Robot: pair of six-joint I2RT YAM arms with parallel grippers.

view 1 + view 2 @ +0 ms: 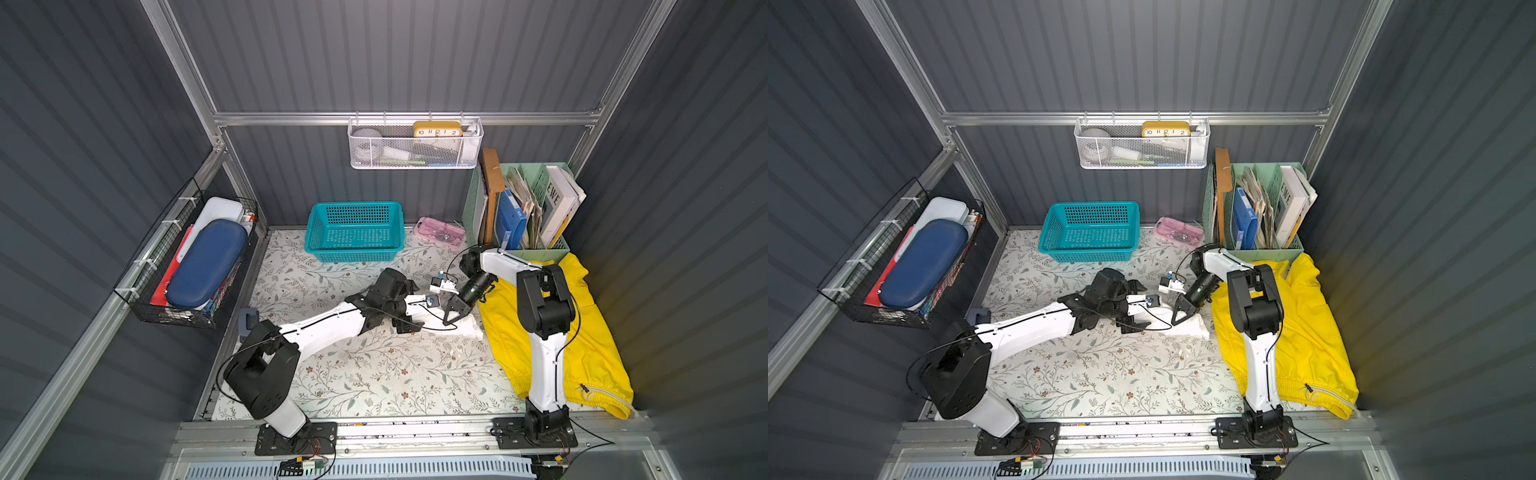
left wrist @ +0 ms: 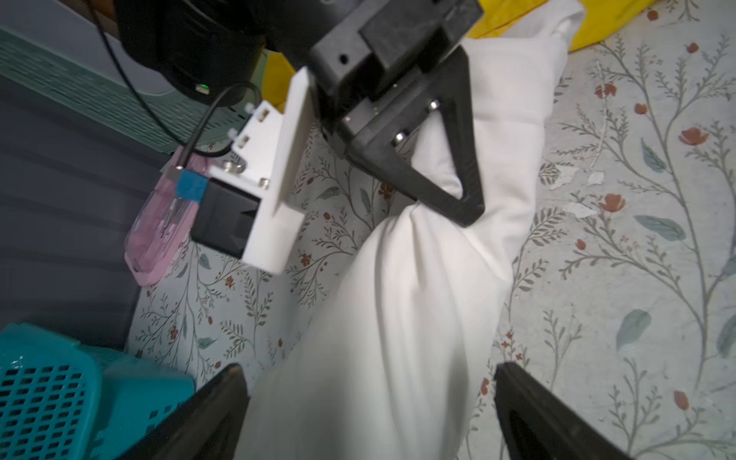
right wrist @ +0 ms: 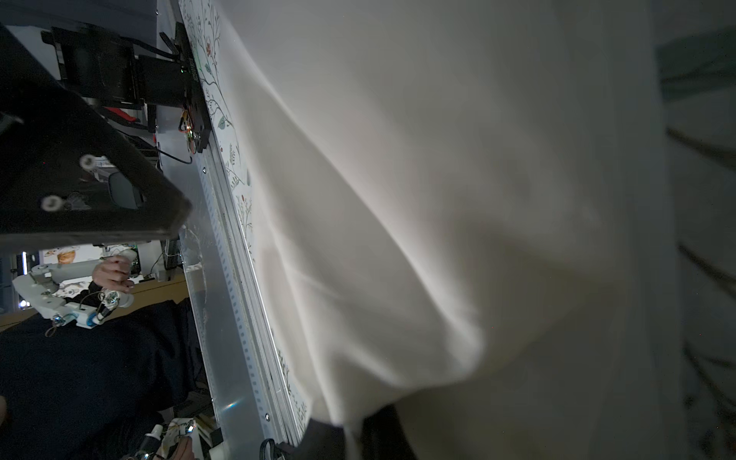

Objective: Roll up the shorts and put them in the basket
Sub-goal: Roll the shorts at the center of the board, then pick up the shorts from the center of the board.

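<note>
Floral-covered desk point(image 1: 374, 374) inside a grey-walled booth is carrying both pairs. White shorts point(image 2: 398, 318) are lying mid-desk, bunched into a loose roll, with one end just beside the yellow shorts point(image 1: 594, 357). Yellow shorts are lying flat along the right side of the desk, waistband and drawstring toward the front edge, with the right arm reaching over them. Right hand point(image 2: 466, 211) is pinching a gathered fold of the white shorts, fingers clamped tight on the cloth. Left hand point(image 2: 368, 370) is hovering with fingers spread wide, one on each side of the white roll; can't tell whether they're touching it. Teal basket point(image 1: 353, 232) is sitting at the back of the desk, apart from both pairs.
</note>
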